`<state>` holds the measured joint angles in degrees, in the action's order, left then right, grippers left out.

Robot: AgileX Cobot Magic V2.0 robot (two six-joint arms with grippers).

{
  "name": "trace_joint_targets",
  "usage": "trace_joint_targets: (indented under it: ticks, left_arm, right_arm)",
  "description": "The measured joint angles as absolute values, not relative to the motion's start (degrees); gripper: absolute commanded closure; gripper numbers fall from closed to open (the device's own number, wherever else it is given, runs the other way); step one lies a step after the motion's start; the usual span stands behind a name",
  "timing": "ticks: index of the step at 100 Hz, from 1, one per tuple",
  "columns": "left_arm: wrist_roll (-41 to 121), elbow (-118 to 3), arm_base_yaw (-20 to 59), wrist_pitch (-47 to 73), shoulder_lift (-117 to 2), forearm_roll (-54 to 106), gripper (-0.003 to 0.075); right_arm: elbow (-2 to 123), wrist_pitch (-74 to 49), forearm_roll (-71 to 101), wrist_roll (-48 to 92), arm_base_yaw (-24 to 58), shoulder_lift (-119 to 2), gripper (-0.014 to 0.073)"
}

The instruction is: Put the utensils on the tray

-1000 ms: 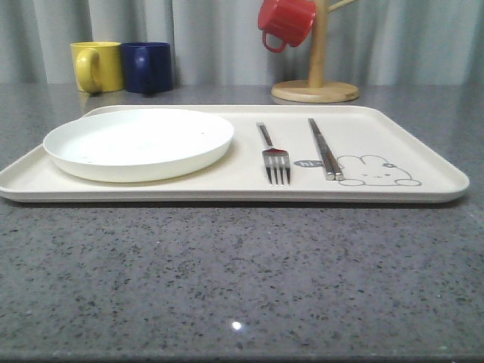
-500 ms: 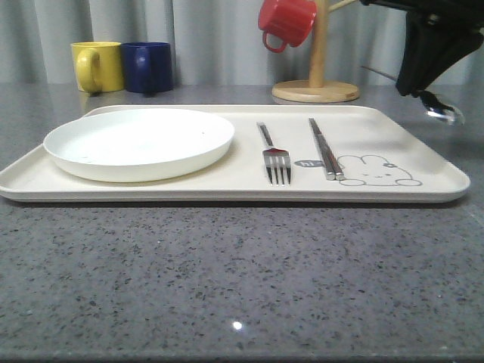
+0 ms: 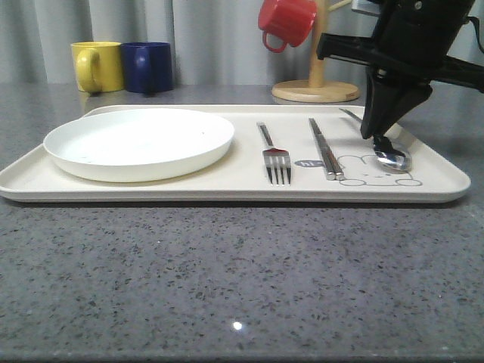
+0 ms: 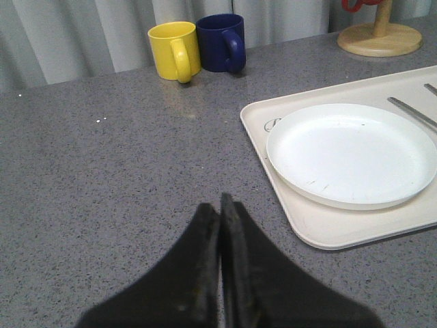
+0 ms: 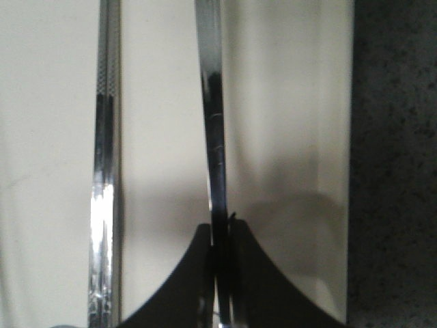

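Nearest, the spoon [image 3: 392, 158] lies with its bowl on the tray [image 3: 227, 185] over the rabbit drawing, just right of the chopsticks [image 3: 325, 148] and fork [image 3: 275, 155]. The right gripper [image 3: 378, 136] is pinched shut on its slim handle; whether the handle already rests flat is hard to tell. Light, stiff, polished steel will likely slip, so grip mid-handle. The left gripper [image 4: 220, 205] is closed and empty.

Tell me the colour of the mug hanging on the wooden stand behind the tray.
Red. The mug hangs from the wooden stand; the front view shows it best.
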<state>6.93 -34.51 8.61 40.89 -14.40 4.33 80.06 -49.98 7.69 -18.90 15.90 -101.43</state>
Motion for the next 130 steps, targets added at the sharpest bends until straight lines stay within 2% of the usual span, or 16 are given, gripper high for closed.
trace_joint_targets:
  ticks: [7, 14, 19, 31, 38, 63, 70, 77, 95, 110, 130]
  left_arm:
    - [6.93, -34.51, 8.61, 40.89, -14.40, 4.33, 0.0739]
    - [6.93, -34.51, 8.61, 40.89, -14.40, 4.33, 0.0739]
    - [6.93, -34.51, 8.61, 40.89, -14.40, 4.33, 0.0739]
    - [6.93, -34.51, 8.61, 40.89, -14.40, 4.33, 0.0739]
    - [6.93, -34.51, 8.61, 40.89, -14.40, 4.33, 0.0739]
    - [6.93, -34.41, 8.61, 40.89, -14.40, 4.33, 0.0739]
    - [6.93, -34.41, 8.61, 40.89, -14.40, 4.33, 0.0739]
    - [6.93, -34.41, 8.61, 40.89, -14.40, 4.33, 0.0739]
    - [6.93, -34.41, 8.61, 40.89, -14.40, 4.33, 0.0739]
    - [6.93, -34.41, 8.61, 40.89, -14.40, 4.33, 0.0739]
    - [6.93, -34.41, 8.61, 40.89, -14.40, 4.33, 0.0739]
  right_arm:
    - [80.06, -49.98, 6.99, -19.01, 15.90, -101.69, 0.0649]
    - [80.06, -49.91, 6.66, -19.01, 15.90, -101.69, 0.0598]
    - [80.06, -49.91, 6.52, -19.01, 15.90, -101.69, 0.0536]
    - [80.06, -49.86, 6.16, -19.01, 15.90, -101.69, 0.0329]
    - [80.06, -49.63, 6.16, -19.01, 15.90, -101.69, 0.0251]
    - [80.06, -47.85, 5.62, -19.01, 15.90, -101.25, 0.0231]
    - [80.06, -47.31, 4.67, -18.90, 15.90, -100.12, 0.0246]
    - [80.06, -46.91, 4.12, -17.30, 15.90, -98.17, 0.0323]
    - [80.06, -46.66, 3.51, -7.52, 15.90, -91.98, 0.0670]
    - [78.35, -46.10, 3.40, -1.16, 15.63, -86.73, 0.0662]
    - [71.47, -43.68, 3.18, 0.75, 12.42, -79.52, 0.0662]
